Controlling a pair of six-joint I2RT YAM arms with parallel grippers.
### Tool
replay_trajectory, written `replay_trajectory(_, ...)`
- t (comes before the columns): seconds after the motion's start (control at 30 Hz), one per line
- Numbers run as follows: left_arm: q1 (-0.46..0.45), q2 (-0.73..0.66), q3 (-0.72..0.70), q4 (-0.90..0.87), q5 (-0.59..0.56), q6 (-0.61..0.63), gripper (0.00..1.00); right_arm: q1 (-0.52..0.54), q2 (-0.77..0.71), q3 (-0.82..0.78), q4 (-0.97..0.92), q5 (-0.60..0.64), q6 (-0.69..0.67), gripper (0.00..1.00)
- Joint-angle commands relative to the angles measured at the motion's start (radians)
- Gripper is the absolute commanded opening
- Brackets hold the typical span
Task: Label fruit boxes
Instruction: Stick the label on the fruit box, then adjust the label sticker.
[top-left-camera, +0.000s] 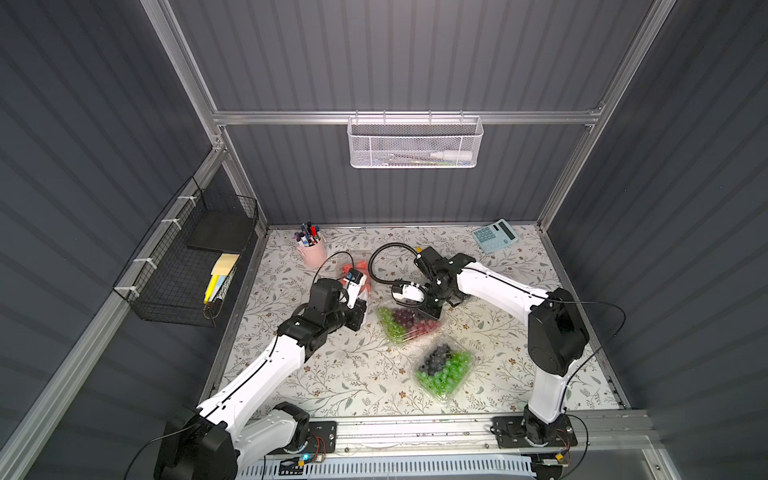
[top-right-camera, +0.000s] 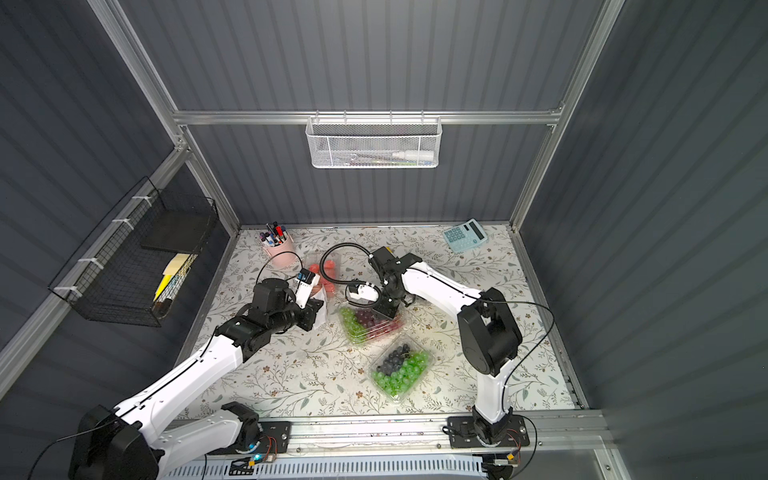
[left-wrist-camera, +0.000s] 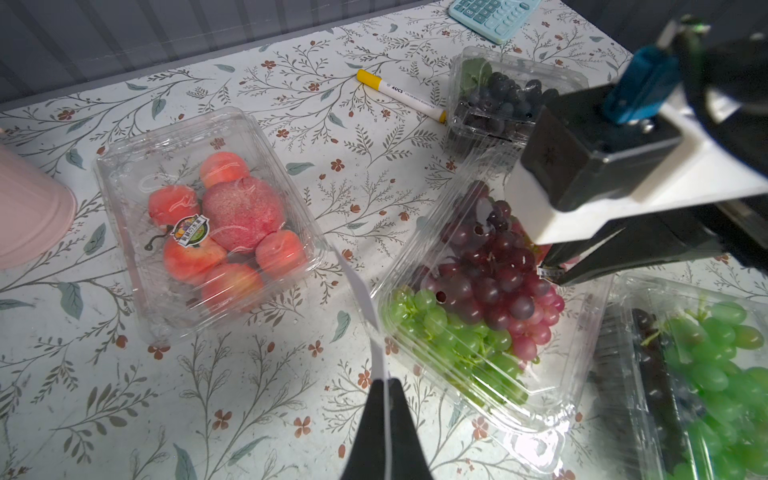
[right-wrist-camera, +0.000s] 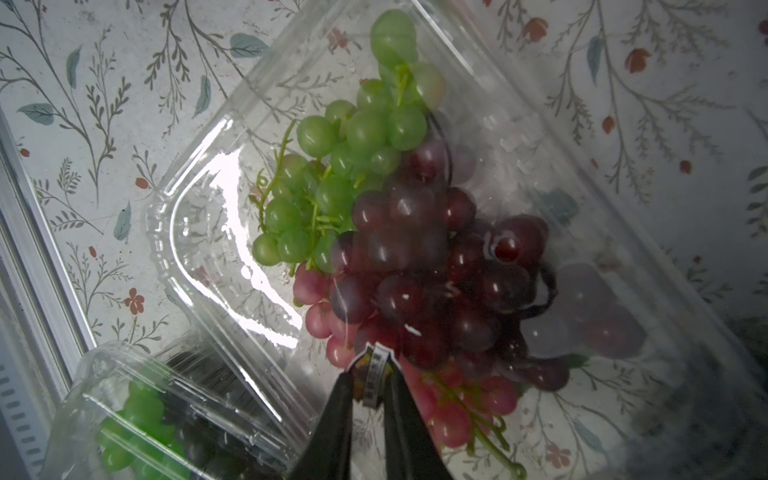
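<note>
Your right pincer (right-wrist-camera: 371, 380) is only a tiny bit open and pinches a small sticker (right-wrist-camera: 375, 363) between its tips. The box of red and green grapes (right-wrist-camera: 216, 216) lies right under those tips, with the red grapes closest to them. The box lies flat, and its long way runs slanted across the fingers, with the green grapes at the end out ahead of the tips. Your left pincer (left-wrist-camera: 386, 388) is squeezed tight on the white sticker sheet (left-wrist-camera: 360, 291), and the box sits just off to its right.
</note>
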Motion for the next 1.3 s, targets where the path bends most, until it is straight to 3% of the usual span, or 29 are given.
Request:
replay_trajectory(0.0,-0.001,-0.014,-0.003,-0.005,0.007,-0.020,0.00,0.018,0.001,-0.035,0.055,0.003,0.032,0.18)
replay_trajectory(0.23,-0.001,-0.036,0.002,-0.023,0.010,-0.022,0.00,0.027,-0.026,-0.049,0.091,-0.001,0.045,0.15)
replay_trajectory(0.57,-0.001,-0.063,0.051,-0.040,0.126,0.020,0.00,0.006,-0.329,-0.201,0.229,-0.013,0.088,0.27)
replay_trajectory(0.8,-0.002,-0.055,0.073,0.028,0.452,0.089,0.00,-0.003,-0.518,-0.346,0.314,-0.246,0.040,0.40)
replay_trajectory(1.0,-0.002,-0.018,0.079,0.117,0.747,0.110,0.00,-0.003,-0.584,-0.397,0.351,-0.429,0.022,0.50)
replay_trajectory(1.27,-0.003,-0.015,0.085,0.160,0.917,0.138,0.00,-0.003,-0.586,-0.397,0.361,-0.503,0.018,0.52)
